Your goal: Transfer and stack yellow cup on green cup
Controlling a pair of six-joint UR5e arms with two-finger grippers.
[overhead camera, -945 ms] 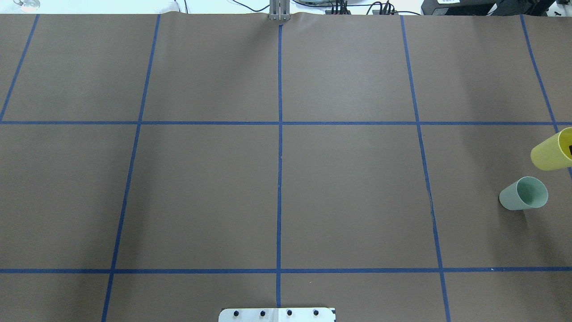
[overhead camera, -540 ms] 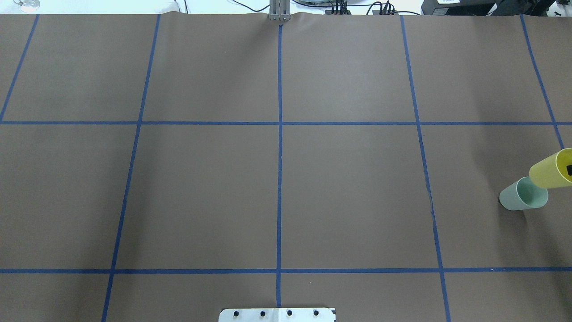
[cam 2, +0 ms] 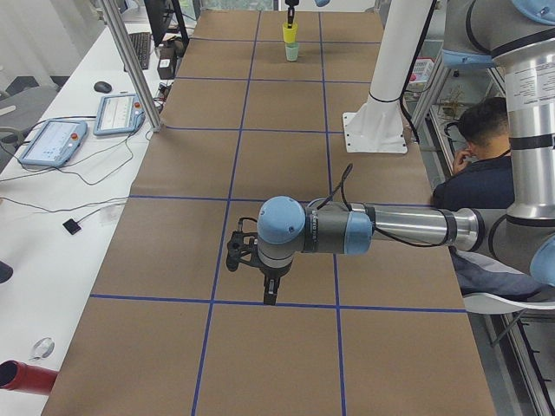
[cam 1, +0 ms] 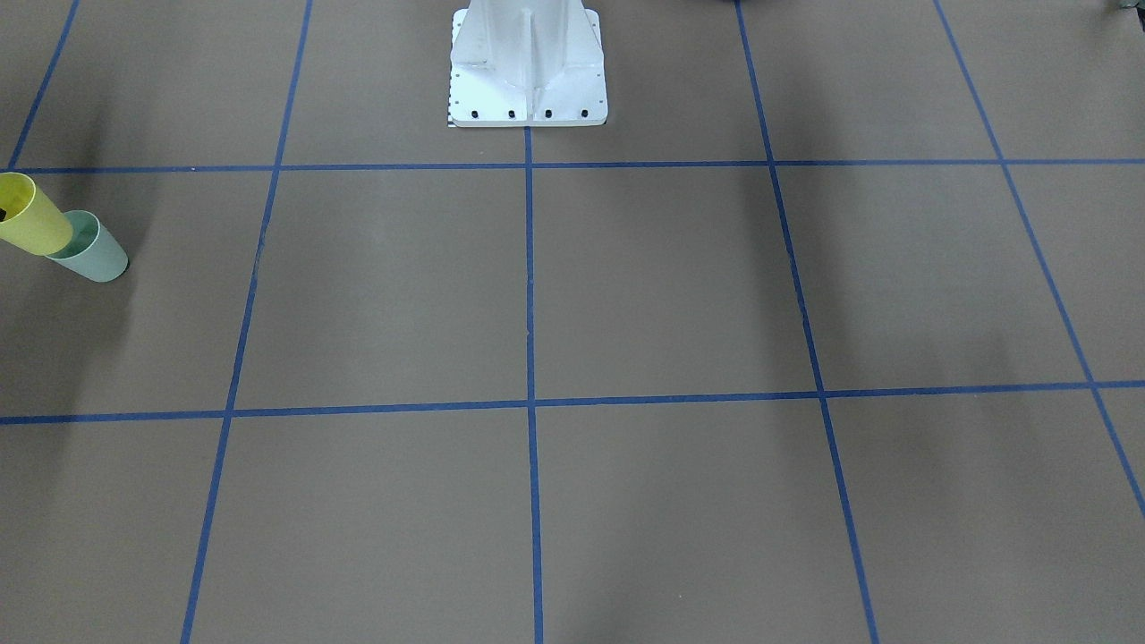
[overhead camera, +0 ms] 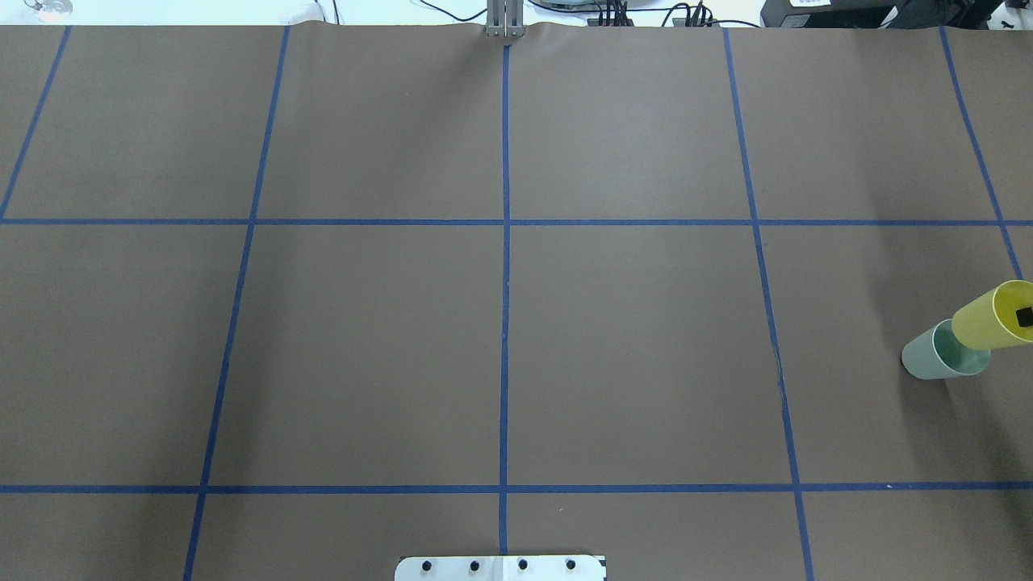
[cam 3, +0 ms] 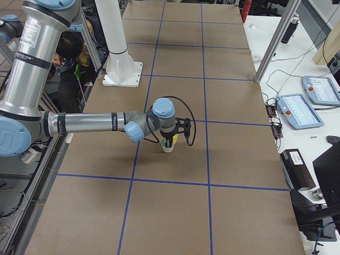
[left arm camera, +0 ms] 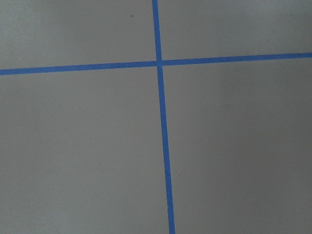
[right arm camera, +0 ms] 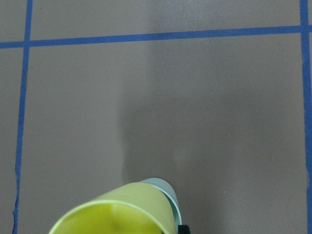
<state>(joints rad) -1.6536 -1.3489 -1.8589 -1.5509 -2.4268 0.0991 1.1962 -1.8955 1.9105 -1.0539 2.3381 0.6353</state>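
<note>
The yellow cup (overhead camera: pixel 991 317) hangs upright with its base at the mouth of the green cup (overhead camera: pixel 936 355), which stands on the table at the far right. My right gripper (cam 3: pixel 171 139) is shut on the yellow cup's rim; one black fingertip (overhead camera: pixel 1025 316) shows inside the rim. The right wrist view shows the yellow cup (right arm camera: pixel 117 212) close up, with the green cup's rim (right arm camera: pixel 169 195) behind it. Both cups show in the front view, the yellow cup (cam 1: pixel 31 224) over the green cup (cam 1: pixel 97 258). My left gripper (cam 2: pixel 269 290) hovers over the table far from the cups; I cannot tell if it is open.
The brown table cover carries a blue tape grid (overhead camera: pixel 505 242). The robot's white base plate (cam 1: pixel 528 63) stands at mid-table on the robot's side. A seated person (cam 2: pixel 481 165) is beside the table. Tablets (cam 3: pixel 303 109) lie on a side desk.
The yellow cup has moved toward the robot's side and down, from beside the green cup to over its mouth. The green cup has not moved.
</note>
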